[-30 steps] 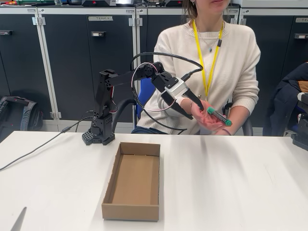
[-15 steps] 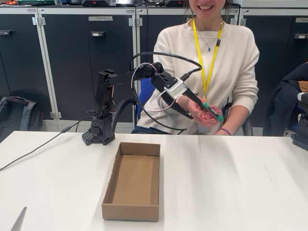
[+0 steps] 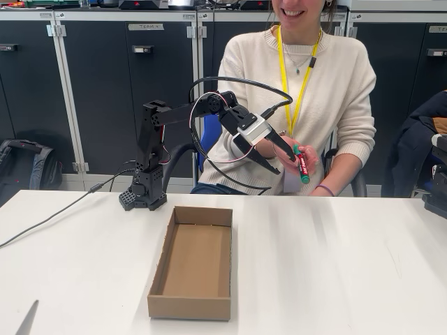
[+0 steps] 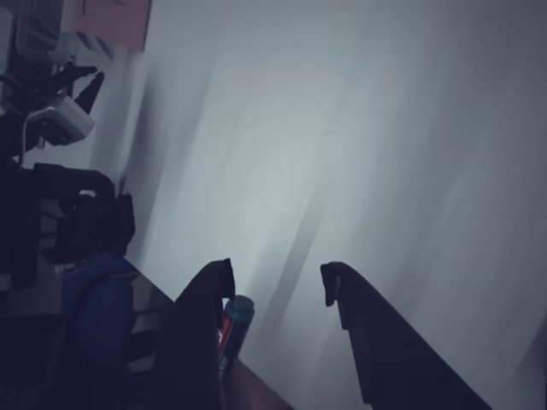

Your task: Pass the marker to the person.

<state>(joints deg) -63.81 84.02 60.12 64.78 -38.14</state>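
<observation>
The marker (image 3: 301, 165), with a red label and green ends, stands almost upright in the hand (image 3: 309, 165) of the person (image 3: 335, 84), who sits behind the table in a cream sweater. My gripper (image 3: 286, 164) hangs open in the air just left of that hand, and nothing is between its fingers. In the wrist view the marker (image 4: 234, 330) peeks out beside the left finger (image 4: 205, 342), at the left edge of the gap, and the gripper (image 4: 273, 286) is open against a blurred pale background.
An open cardboard box (image 3: 192, 262) lies on the white table (image 3: 335, 265) in front of the arm's base (image 3: 143, 195). A cable (image 3: 49, 220) runs off to the left. Dark gear (image 3: 436, 192) sits at the right edge. Dark cabinets (image 3: 98, 91) stand behind.
The person has turned the marker from lying slanted on the palm to nearly upright and drawn it a little left, closer to my fingers. The gripper has barely moved and stays open.
</observation>
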